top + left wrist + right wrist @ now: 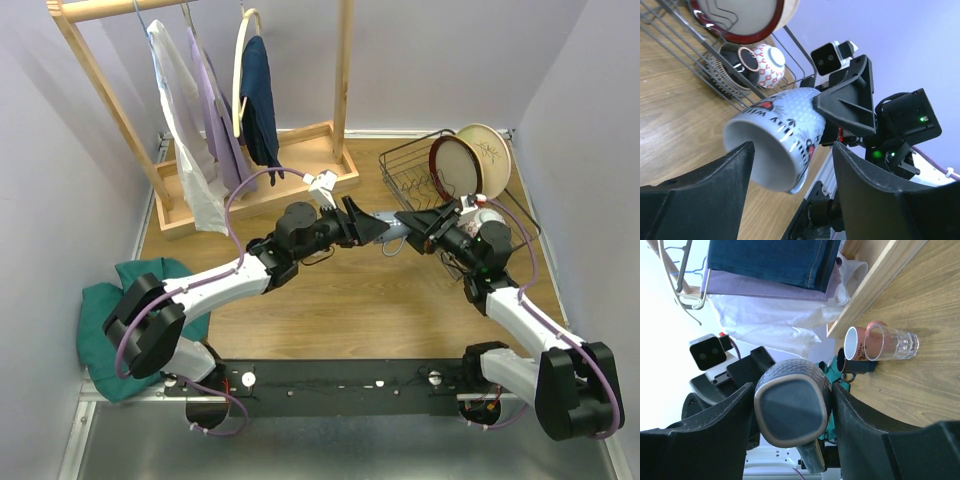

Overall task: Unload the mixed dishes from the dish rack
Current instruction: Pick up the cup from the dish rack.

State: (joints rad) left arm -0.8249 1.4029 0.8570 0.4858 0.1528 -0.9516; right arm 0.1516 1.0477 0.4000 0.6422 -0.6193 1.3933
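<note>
Patterned cup (pixel 785 135) held aloft beside the dish rack (pixel 400 165)
Its base is pinched by the right gripper's (pixel 792 410) jaws; the left gripper's (pixel 792 150) jaws are spread either side of its rim, above the surface (pixel 330 300), near the middle of the table.

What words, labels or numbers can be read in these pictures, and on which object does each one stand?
"offee": on the mug next to the clear glass, in the right wrist view; the start of the word is hidden.
Dark marks that look like letters, on the patterned cup in the left wrist view: too tilted and blurred to read.
No other text, brand or number can be read in any view.
</note>
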